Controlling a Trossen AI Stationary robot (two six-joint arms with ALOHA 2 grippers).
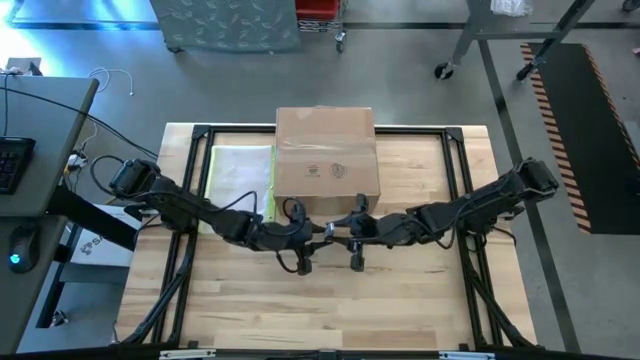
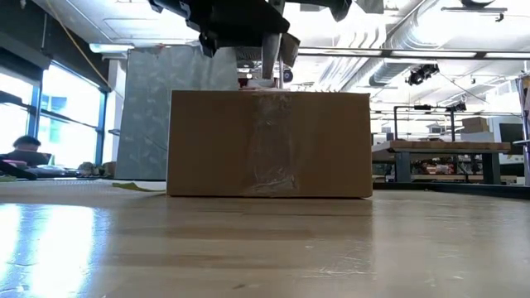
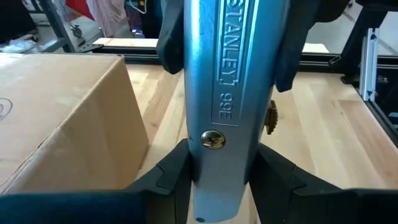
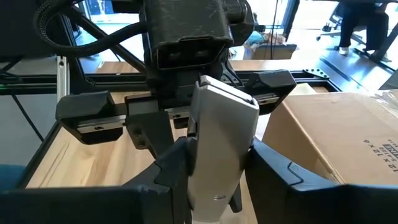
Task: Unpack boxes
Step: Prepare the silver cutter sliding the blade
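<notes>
Both grippers met just in front of the plain brown cardboard carton (image 1: 325,155), still taped shut mid-table. Right gripper (image 4: 214,180) pinched a silver metal utility knife (image 3: 221,93); left gripper (image 3: 214,180) was closing around the same handle, seemingly a handover before cutting the tape.

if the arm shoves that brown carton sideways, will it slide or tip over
Probably slide. The carton is wider than tall and sits flat on the wooden table, so tipping looks unlikely. Its corrugated walls look stiff and its taped flaps are shut, so it should move as one piece. Its weight cannot be judged; a push low on the side seems safest.
</notes>
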